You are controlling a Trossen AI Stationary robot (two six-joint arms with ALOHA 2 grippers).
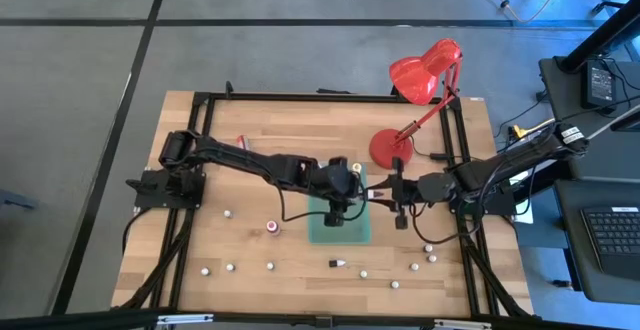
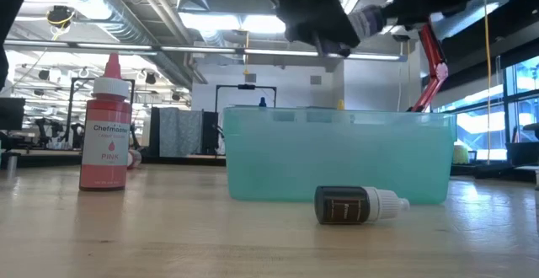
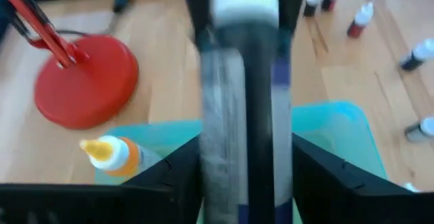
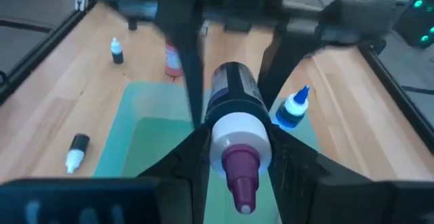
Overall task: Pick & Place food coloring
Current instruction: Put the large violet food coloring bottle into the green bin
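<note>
Purple-tipped bottle [image 4: 232,98] above green bin [image 4: 135,119]: light, rigid, slick. Right claw [image 4: 236,141] clamped near cap. Left claw [image 1: 338,184], 9 o'clock side: cannot tell. Best hold: mid-body.

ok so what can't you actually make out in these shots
left wrist view: dark bottle with white collar is motion-blurred, label unreadable
high view: tiny pale bottles on the wooden table are too small to tell colours
low view: frosted teal plastic bin, its cloudy wall hides the contents
</note>
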